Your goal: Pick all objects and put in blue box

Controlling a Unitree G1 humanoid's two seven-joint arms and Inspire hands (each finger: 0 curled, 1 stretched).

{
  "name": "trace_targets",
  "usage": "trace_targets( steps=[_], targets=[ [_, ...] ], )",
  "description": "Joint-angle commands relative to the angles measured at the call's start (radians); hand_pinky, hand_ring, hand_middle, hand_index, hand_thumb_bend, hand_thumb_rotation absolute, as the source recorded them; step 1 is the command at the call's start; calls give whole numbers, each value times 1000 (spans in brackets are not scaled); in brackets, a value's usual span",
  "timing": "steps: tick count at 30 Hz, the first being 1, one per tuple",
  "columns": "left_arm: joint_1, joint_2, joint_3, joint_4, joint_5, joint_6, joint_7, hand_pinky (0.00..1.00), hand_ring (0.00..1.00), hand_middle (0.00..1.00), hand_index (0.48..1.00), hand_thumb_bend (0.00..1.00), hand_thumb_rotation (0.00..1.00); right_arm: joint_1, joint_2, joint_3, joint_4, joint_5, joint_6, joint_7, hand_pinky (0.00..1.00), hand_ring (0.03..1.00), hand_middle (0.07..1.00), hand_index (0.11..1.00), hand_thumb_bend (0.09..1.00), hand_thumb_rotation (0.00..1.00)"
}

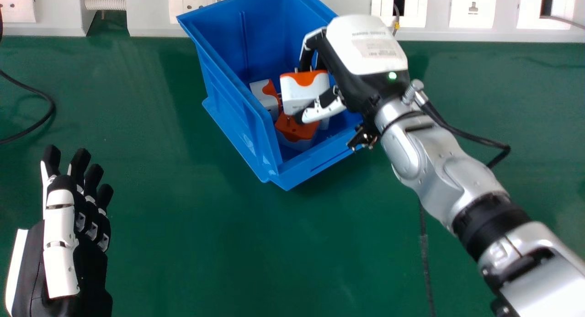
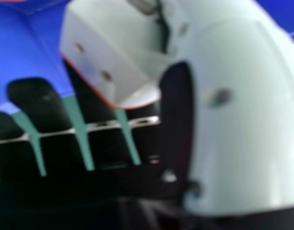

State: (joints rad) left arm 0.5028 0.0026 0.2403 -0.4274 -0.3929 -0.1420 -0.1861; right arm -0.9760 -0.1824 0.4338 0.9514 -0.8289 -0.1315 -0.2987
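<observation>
You have the blue box [image 1: 228, 107] set on the green surface [image 1: 183, 244] against the socket panel [image 1: 151, 15], open top up, apparently so your right arm [image 1: 434, 166] can come in over its rim. Within it, note one adapter [image 1: 266, 97] beside the left wall and an orange-faced adapter [image 1: 297, 127] nearer the front corner. Your right hand [image 1: 356, 79] is partly closed, pinching a white-and-orange adapter [image 1: 299, 94] between thumb and fingers, prongs up, inside the walls above the others; that placing suits a short drop. Judged risk: it may land on those beneath. Your left hand [image 1: 59, 235] lies at the view's left, fingers extended, holding nothing.
</observation>
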Motion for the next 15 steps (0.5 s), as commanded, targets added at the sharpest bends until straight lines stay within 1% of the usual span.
trace_targets(
  steps=[1, 2, 3, 4, 5, 6, 7, 8, 10, 12, 13, 14, 15],
  targets=[
    [11, -6, 1, -33, -6, -14, 4, 1000, 1000, 1000, 997, 176, 992, -98, 19, 1, 38, 21, 19, 3, 131, 195, 267, 472, 483, 153],
    [13, -6, 1, -36, -6, -13, 4, 1000, 1000, 1000, 997, 175, 994, -117, 28, 1, 62, 25, 29, 8, 141, 211, 286, 473, 483, 153],
    [15, -6, 1, -37, -5, -12, 4, 1000, 1000, 1000, 997, 175, 994, -134, 36, 2, 86, 28, 35, 10, 141, 211, 286, 473, 483, 153],
    [17, -6, 1, -38, -4, -12, 3, 1000, 1000, 1000, 997, 173, 995, -149, 43, 5, 107, 30, 41, 10, 164, 244, 322, 475, 483, 153],
    [19, -5, 2, -39, -6, -13, 0, 1000, 1000, 1000, 997, 173, 995, -164, 50, 9, 130, 29, 50, 8, 164, 244, 322, 475, 483, 153],
    [23, -5, 2, -41, -7, -15, -3, 1000, 1000, 1000, 997, 170, 996, -178, 56, 16, 150, 26, 61, 4, 179, 262, 342, 478, 483, 153],
    [26, -6, 1, -43, -7, -16, -4, 1000, 1000, 1000, 997, 170, 996, -191, 62, 23, 168, 23, 74, 3, 179, 262, 342, 478, 483, 153],
    [30, -6, 1, -45, -5, -17, -4, 1000, 1000, 1000, 997, 170, 996, -201, 69, 26, 183, 23, 84, -1, 179, 262, 342, 478, 483, 153],
    [36, -8, -2, -48, 8, -23, -1, 1000, 1000, 1000, 998, 168, 998, -216, 79, 28, 210, 31, 92, -11, 201, 293, 372, 480, 484, 153],
    [41, -10, -4, -50, 19, -24, 4, 1000, 1000, 1000, 999, 168, 999, -227, 88, 30, 230, 39, 101, -12, 204, 297, 378, 480, 485, 153],
    [43, -11, -4, -51, 17, -25, 4, 1000, 1000, 1000, 999, 169, 999, -231, 93, 28, 238, 46, 105, -12, 208, 302, 383, 481, 486, 152],
    [43, -13, -5, -50, 20, -27, 4, 1000, 1000, 1000, 999, 169, 999, -232, 96, 26, 244, 54, 102, -15, 208, 302, 383, 481, 486, 152],
    [43, -15, -6, -48, 20, -31, 0, 1000, 1000, 1000, 999, 169, 999, -233, 99, 23, 248, 63, 102, -14, 208, 302, 383, 481, 486, 152]
  ],
)
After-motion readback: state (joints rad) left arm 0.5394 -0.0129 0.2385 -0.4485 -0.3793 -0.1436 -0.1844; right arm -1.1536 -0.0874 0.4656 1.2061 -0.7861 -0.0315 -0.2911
